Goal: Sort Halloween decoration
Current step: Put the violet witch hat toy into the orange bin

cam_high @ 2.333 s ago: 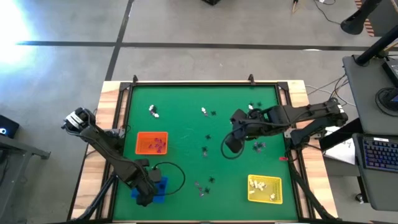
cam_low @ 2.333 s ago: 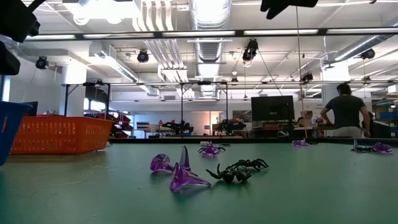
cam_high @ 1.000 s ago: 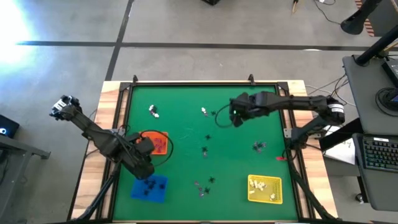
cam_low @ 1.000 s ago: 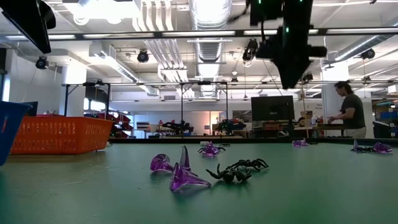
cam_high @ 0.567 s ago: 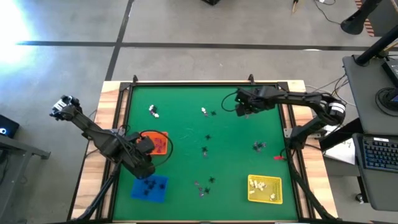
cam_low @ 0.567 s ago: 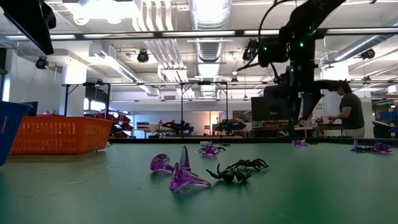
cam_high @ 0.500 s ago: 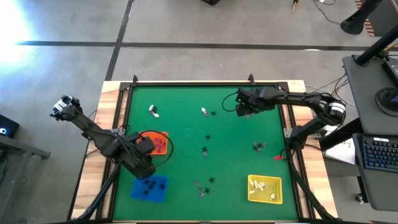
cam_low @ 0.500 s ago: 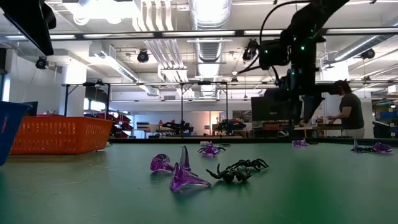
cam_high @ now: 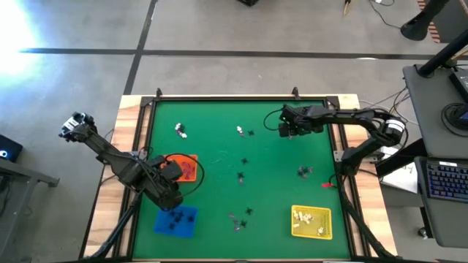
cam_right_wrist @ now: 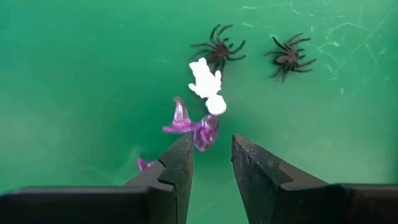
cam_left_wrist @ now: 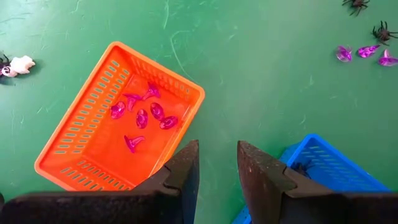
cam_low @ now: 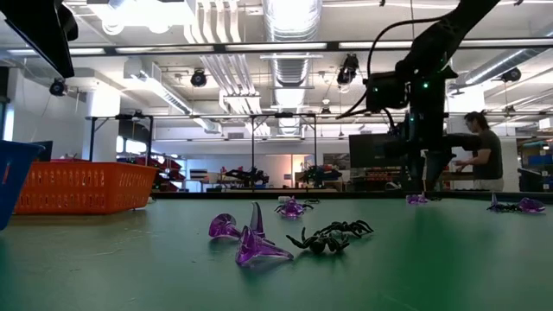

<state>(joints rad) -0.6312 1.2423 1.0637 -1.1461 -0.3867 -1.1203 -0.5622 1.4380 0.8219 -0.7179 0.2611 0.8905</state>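
My right gripper hangs open and low over the far right of the green mat. It stands just short of a cluster of trinkets lying there: two purple ones, a white one and two black spiders. In the low view it points down over a purple trinket. My left gripper waits open and empty above the gap between the orange tray, which holds purple trinkets, and the blue tray.
A yellow tray with white trinkets sits near right. Loose trinkets lie scattered on the mat: a white one far left, black ones mid-mat, purple ones right and near the front. A person stands behind the table.
My right gripper has come down from high above the mat to just over the trinket cluster, shifting toward the table's far right corner and rolling about its own axis.
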